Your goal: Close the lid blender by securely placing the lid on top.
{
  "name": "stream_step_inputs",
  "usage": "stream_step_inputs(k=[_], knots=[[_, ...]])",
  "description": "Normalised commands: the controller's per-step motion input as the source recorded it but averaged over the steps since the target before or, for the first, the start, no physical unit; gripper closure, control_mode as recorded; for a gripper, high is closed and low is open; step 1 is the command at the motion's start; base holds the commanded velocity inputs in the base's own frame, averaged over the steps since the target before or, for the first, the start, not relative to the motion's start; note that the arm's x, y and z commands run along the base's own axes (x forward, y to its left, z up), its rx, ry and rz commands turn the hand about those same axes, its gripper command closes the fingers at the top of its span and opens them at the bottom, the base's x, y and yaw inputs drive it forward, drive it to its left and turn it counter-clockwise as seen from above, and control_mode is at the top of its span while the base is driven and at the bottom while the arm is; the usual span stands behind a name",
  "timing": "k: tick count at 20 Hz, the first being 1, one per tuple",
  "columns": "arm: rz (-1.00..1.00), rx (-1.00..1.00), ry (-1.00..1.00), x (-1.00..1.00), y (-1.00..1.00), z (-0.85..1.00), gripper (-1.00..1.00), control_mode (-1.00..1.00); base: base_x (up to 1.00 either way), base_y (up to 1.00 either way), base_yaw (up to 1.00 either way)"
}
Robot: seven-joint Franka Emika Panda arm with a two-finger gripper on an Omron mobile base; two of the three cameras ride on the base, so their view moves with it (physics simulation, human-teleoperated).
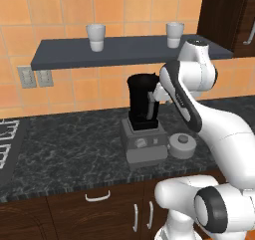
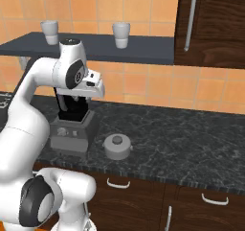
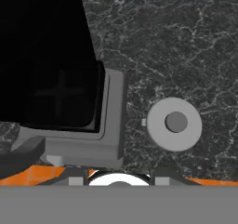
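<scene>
The dark, white-veined stone counter point(image 1: 74, 149) runs along a wall of glossy orange tiles. On it stands the tall black tapered blender jar point(image 1: 143, 102) on its boxy matte-grey base with a round dial; its top is open, and from the hand camera you look straight down into it at the cross of blades at the bottom point(image 3: 60, 90). The small round light-grey lid with a raised knob in its centre point(image 1: 182, 145) lies flat on the stone just to the right of the blender's base, close beside it but not touching point(image 2: 117, 146) point(image 3: 174, 123).

Above, a flat slate-grey shelf point(image 1: 64, 55) carries two plain white cups, one towards the left point(image 1: 95, 37) and one towards the right point(image 1: 175, 34), well apart. A dark wooden wall cabinet with a long metal handle point(image 2: 210, 24) closes the shelf on the right, and dark wooden doors with curved silver pulls point(image 1: 97, 196) sit below the counter. At the far left edge of the counter, part of a stove grate point(image 1: 9, 139) shows, and a pair of grey wall sockets point(image 1: 35, 76) sit under the shelf.

The white arm's hand is raised beside the top of the jar, on its right. The claw point(image 3: 119, 175) hangs above the counter, touching nothing and holding nothing; its dark tips barely show at the bottom of the hand view, so I cannot tell how far it is open.
</scene>
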Motion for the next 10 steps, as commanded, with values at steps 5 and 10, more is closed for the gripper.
stream_step_inputs(k=[5,10], knots=[[-0.01,0.03,0.00,-0.37,-0.24,-0.37,-1.00,-1.00,0.00,0.00,0.00],[-0.06,0.09,0.21,-0.22,-1.00,-0.61,-1.00,-1.00,0.00,0.00,0.00]])
